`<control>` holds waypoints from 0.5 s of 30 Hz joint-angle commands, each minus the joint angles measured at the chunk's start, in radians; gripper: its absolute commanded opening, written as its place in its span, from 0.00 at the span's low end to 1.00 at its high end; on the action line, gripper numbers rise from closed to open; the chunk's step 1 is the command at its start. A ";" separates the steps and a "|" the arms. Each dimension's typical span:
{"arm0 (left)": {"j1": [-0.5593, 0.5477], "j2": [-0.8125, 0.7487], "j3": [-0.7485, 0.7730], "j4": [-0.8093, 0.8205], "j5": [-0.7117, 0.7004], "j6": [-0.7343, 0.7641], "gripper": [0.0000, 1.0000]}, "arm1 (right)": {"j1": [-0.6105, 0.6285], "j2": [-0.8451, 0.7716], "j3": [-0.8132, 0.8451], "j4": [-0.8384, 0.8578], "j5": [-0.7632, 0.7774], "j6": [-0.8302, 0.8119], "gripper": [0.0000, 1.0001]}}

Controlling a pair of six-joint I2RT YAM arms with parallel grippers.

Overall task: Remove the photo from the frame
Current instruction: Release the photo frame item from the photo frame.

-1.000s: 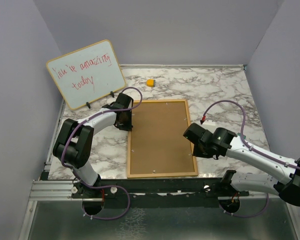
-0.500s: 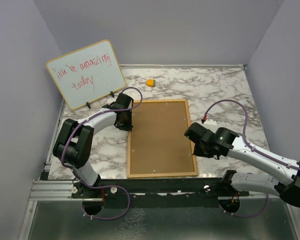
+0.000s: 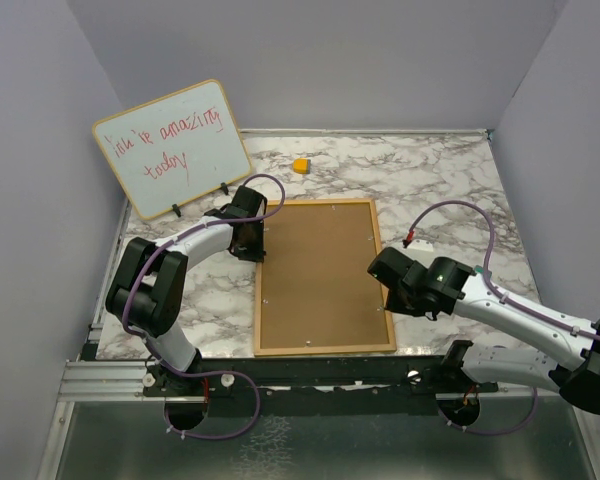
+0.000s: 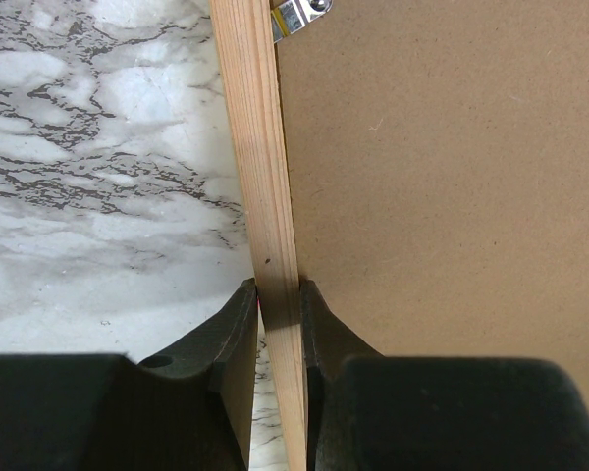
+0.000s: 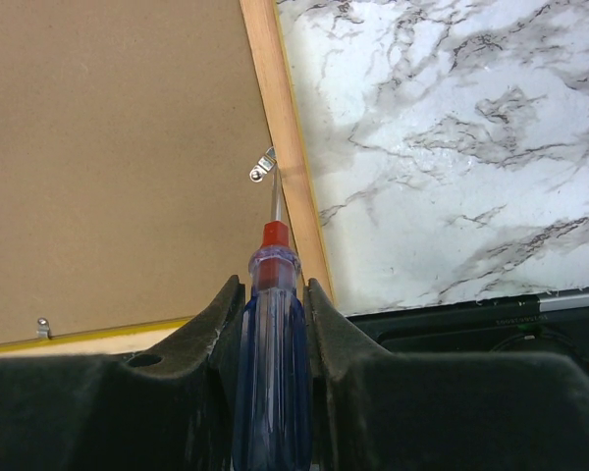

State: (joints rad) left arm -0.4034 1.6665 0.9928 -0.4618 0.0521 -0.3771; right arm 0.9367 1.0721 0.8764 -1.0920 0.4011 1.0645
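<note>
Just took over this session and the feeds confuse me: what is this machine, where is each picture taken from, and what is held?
Two robot arms stand at the near edge of a marble table. The wide picture looks down from above and behind them; the other two come from wrist cameras. The frame lies face down, brown back up; no photo shows. The left end effector pinches its wooden edge. The right end effector grips a screwdriver, tip at a metal clip. A whiteboard stands back left.
</note>
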 commanded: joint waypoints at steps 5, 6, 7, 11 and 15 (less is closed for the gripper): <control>-0.012 0.027 -0.012 -0.034 -0.003 0.035 0.00 | 0.005 0.004 -0.026 0.032 0.045 0.032 0.01; -0.013 0.028 -0.013 -0.034 -0.002 0.035 0.00 | 0.005 0.002 -0.027 0.037 0.041 0.031 0.00; -0.012 0.027 -0.013 -0.034 -0.001 0.035 0.00 | 0.005 -0.002 -0.027 0.042 0.037 0.029 0.01; -0.014 0.030 -0.011 -0.034 -0.001 0.035 0.00 | 0.005 -0.014 -0.017 0.042 0.038 0.026 0.01; -0.015 0.031 -0.011 -0.034 -0.001 0.035 0.00 | 0.005 -0.018 -0.001 0.034 0.037 0.015 0.00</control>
State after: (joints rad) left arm -0.4061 1.6665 0.9928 -0.4622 0.0521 -0.3763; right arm 0.9367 1.0676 0.8730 -1.0901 0.4057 1.0725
